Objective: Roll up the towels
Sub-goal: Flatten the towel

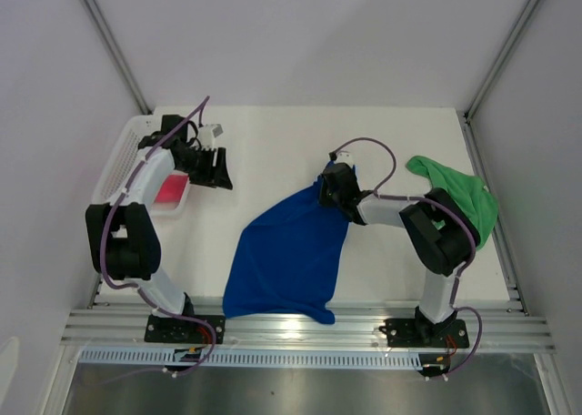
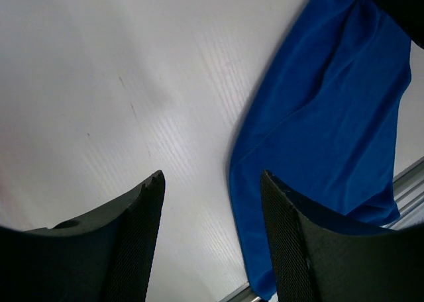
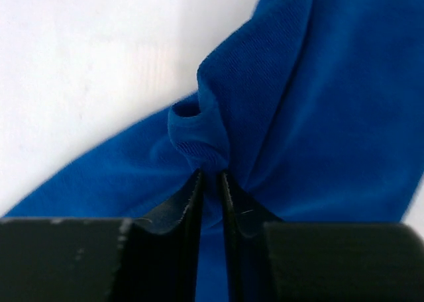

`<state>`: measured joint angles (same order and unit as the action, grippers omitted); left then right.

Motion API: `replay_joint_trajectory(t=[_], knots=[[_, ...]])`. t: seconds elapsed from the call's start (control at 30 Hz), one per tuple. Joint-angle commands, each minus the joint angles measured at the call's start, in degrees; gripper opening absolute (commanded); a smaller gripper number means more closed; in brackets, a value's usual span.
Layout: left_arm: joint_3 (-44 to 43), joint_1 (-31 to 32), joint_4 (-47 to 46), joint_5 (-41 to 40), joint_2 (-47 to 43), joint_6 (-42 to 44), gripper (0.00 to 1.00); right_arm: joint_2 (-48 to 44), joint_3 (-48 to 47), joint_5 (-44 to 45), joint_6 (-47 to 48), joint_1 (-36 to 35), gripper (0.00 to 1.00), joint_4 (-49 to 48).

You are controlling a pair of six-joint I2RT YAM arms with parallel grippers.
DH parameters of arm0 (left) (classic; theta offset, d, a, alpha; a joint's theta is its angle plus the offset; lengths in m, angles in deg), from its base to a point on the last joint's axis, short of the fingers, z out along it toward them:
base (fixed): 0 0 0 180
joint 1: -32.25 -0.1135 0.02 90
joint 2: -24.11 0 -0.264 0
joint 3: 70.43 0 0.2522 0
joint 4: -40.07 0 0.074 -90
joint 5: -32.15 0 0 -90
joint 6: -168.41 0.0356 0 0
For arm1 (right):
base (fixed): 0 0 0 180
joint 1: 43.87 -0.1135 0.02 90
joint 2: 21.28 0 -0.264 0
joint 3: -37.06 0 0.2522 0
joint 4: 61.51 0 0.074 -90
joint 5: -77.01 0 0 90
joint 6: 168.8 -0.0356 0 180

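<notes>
Top external: right pincer (image 1: 326, 189) pinches blue towel (image 1: 286, 251), left pincer (image 1: 221, 169) gapes empty beside basket (image 1: 123, 153).

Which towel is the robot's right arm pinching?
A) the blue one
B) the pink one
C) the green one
A. In the right wrist view, the right arm's jaws are closed on a bunched fold of the blue towel. The green towel lies untouched at the table's right side.
</notes>
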<state>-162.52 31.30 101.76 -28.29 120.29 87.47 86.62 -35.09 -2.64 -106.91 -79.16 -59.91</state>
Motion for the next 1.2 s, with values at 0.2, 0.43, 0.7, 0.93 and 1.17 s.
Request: replay_joint_trajectory(t=[0.2,0.43,0.7,0.93,1.17], knots=[[-0.1,4.5,0.4,-0.6,-2.4,2.9,0.63,-10.5,1.4,3.6,2.9,-0.2,0.39,2.6],[-0.2,5.1,0.8,-0.6,-2.3,3.2,0.63,-12.4,-5.2,14.5,5.1,-1.6,0.45,11.7],[0.0,5.2,1.0,-0.7,-2.5,3.3,0.63,3.4,-24.5,23.0,15.2,-6.4,0.48,22.9],[0.0,5.2,0.9,-1.0,-2.4,3.5,0.63,12.0,-32.6,26.4,16.9,-7.1,0.50,32.5],[0.1,5.2,1.0,-0.9,-2.1,3.4,0.63,15.0,-32.6,28.2,18.5,-7.9,0.39,36.2]])
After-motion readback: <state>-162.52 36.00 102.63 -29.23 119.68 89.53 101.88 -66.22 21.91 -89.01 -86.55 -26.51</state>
